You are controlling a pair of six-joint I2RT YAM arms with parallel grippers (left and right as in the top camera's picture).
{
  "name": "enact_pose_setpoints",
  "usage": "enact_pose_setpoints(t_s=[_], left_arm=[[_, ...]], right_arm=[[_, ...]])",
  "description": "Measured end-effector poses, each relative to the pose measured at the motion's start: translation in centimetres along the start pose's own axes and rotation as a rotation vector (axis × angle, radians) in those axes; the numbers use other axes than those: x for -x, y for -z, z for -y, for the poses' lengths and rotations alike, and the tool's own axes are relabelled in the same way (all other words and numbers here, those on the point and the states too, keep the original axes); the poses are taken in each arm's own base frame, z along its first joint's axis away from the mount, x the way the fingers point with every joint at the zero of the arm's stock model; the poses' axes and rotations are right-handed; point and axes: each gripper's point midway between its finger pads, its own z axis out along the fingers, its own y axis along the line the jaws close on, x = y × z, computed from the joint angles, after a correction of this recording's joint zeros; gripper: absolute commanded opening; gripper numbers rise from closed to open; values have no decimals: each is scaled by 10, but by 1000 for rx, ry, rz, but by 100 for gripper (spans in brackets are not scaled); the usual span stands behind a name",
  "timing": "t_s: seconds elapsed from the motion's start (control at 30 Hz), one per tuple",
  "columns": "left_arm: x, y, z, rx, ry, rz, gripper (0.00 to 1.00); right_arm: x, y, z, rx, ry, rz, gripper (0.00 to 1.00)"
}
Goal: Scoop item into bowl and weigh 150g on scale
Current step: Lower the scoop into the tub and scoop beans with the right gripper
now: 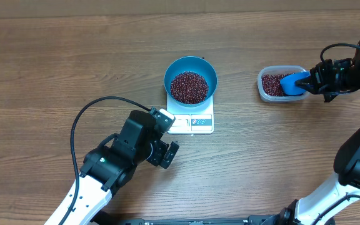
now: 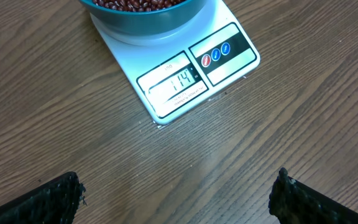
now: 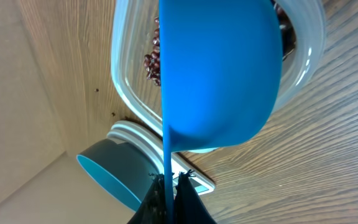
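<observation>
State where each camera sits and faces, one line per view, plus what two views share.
Overhead: above the table, looking straight down; both arms show.
Left wrist: near the scale, facing its display; fingertips of the open left gripper show.
Right wrist: at the tub, facing the scoop; right gripper shut on its handle.
Shared: both wrist views catch the bowl.

A robotics lab bench: wood-grain table (image 1: 55, 62), two robot arms (image 1: 114, 159), small scale (image 1: 192, 123).

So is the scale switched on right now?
On. The scale has digits on its display, seemingly 114, with the blue bowl of beans resting on it.
</observation>
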Motion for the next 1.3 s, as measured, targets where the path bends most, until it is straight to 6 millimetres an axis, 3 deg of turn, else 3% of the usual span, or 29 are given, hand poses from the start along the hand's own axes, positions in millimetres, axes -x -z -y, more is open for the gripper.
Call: enact_pose_setpoints(t_s=[0.73, 1.03, 1.3], left_arm=[[0, 0, 0, 0, 0, 0, 100], [0, 0, 0, 0, 0, 0, 100], [0, 0, 0, 0, 0, 0, 100]], right_arm=[[11, -2, 18, -137, 145, 72, 4], [11, -2, 18, -153, 179, 81, 4], [10, 2, 12, -148, 317, 72, 4]])
